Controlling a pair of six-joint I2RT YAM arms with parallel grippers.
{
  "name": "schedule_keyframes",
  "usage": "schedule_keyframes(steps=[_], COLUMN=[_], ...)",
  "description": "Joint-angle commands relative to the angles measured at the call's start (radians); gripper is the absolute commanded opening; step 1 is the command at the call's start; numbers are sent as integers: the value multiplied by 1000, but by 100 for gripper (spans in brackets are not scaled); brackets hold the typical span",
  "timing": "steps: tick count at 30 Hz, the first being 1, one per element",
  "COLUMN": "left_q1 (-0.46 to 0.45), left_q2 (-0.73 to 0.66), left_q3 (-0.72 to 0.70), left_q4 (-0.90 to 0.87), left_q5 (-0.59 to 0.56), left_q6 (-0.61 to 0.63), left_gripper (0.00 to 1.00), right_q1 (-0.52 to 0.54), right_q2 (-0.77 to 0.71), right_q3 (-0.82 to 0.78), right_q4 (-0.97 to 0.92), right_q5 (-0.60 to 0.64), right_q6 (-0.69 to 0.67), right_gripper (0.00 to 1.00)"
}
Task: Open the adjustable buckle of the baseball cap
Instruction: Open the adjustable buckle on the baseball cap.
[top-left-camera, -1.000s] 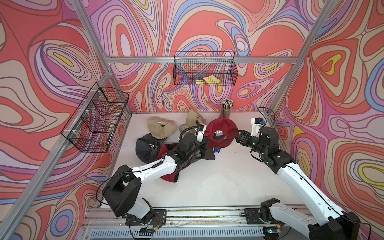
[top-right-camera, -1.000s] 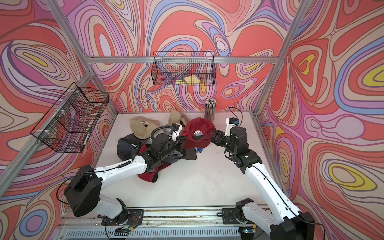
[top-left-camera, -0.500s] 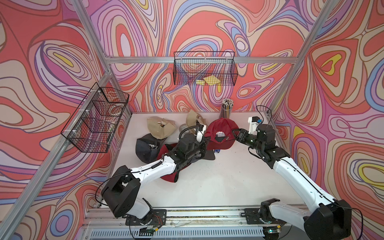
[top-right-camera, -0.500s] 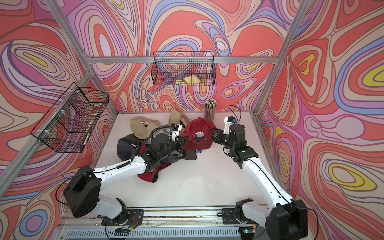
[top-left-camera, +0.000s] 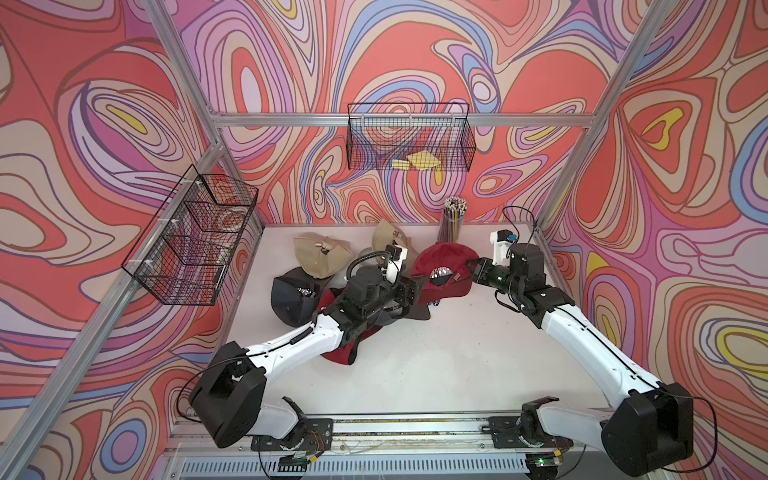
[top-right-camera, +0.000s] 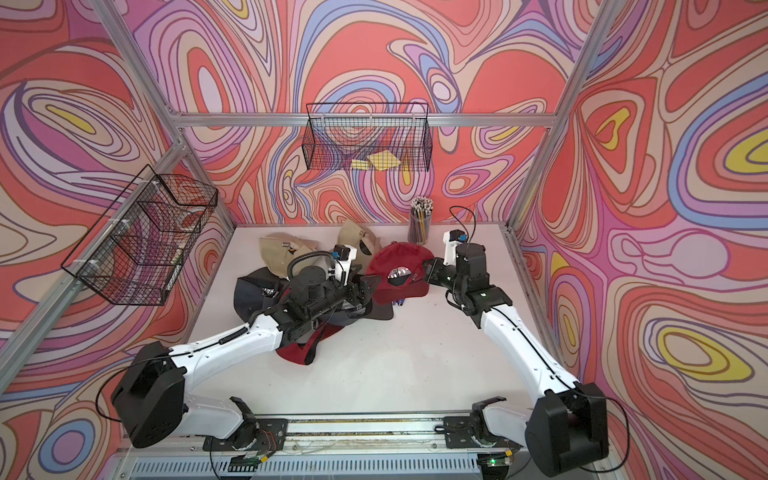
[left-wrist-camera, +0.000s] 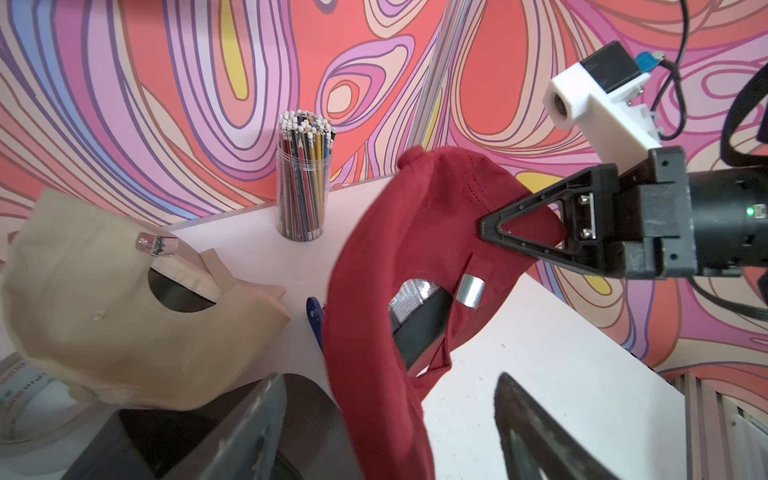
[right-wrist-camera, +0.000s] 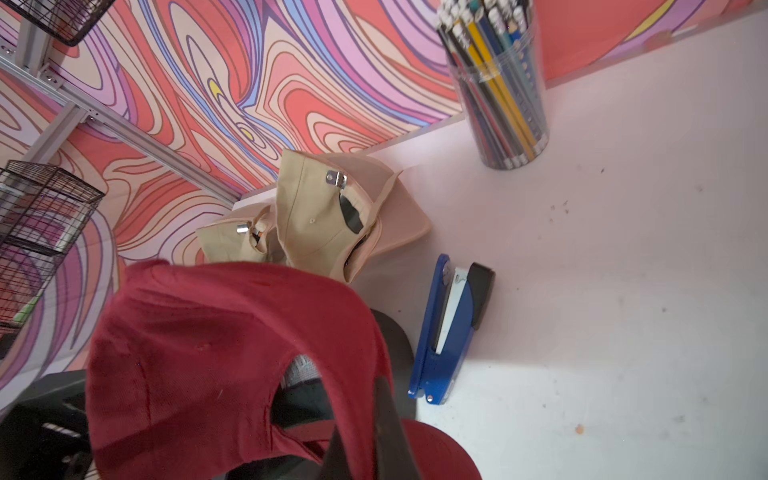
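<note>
Right gripper (left-wrist-camera: 488, 227) clamps the cap (left-wrist-camera: 386, 257) by its rear edge so the buckle (left-wrist-camera: 470, 291) faces my left gripper (left-wrist-camera: 388, 382), jaws wide apart, ready, I judge, to work it.

My top views look steeply down from high at the front onto the whole table (top-left-camera: 436, 365); both wrist cameras sit close in, sharing the red cap (left-wrist-camera: 386, 266) and pencil jar (left-wrist-camera: 302, 199)

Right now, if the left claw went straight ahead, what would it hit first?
Most likely the red cap, just ahead of the left claw, jaws open; the right claw holds it.
</note>
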Motion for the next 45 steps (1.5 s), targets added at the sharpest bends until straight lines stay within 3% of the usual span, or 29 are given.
schedule_keyframes(steps=[1, 10, 17, 22, 33, 45], left_q1=[57, 60, 60, 60, 57, 38], left_q2=[-43, 26, 80, 128, 233, 261], left_q3=[8, 157, 302, 357, 444, 526], left_q4=[-53, -227, -368, -406, -388, -465], left_q5=[104, 252, 286, 302, 395, 389], left_q6=[55, 295, 354, 399, 345, 365], left_gripper=[82, 83, 84, 84, 82, 74], right_q1=[-11, -12, -12, -11, 2, 74], right_q2=[9, 82, 104, 108, 102, 105], right_q3=[68, 178, 197, 201, 246, 271], right_q4=[-40, -127, -135, -116, -167, -204], right_q5=[83, 42, 7, -119, -302, -263], right_q6=[-148, -439, -600, -618, -640, -665], right_gripper=[0, 0, 0, 0, 0, 0])
